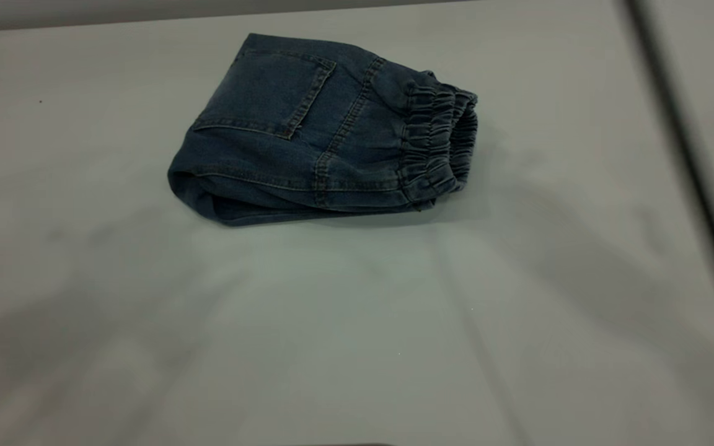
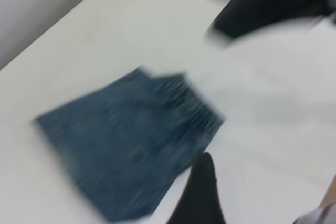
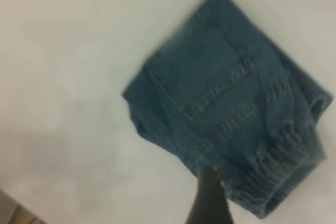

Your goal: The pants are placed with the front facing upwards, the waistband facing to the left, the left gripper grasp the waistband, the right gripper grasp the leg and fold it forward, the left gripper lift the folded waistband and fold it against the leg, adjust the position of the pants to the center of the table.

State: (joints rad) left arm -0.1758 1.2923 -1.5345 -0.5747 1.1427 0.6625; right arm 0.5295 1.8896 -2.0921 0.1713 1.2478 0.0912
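- Pants (image 1: 307, 142) folded into a compact bundle on the table (image 1: 357, 322), back pocket (image 1: 264, 93) up, waistband (image 1: 437, 142) at the exterior view's right.
- Left gripper (image 2: 202, 192) above the table just beside the bundle; one finger visible, spread or pressed together cannot tell.
- Right gripper (image 3: 210, 198) over the waistband edge, holding nothing visible; same doubt.

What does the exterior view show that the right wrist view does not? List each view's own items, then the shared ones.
Only the exterior view: the dark blurred cable hanging in front of the table's right side, and the pants' rolled fold edge facing the camera. No gripper appears there.

Only the right wrist view: one dark finger of the right gripper, next to the waistband.

Both: the folded pants lying on the table, back patch pocket up, gathered waistband at one end.
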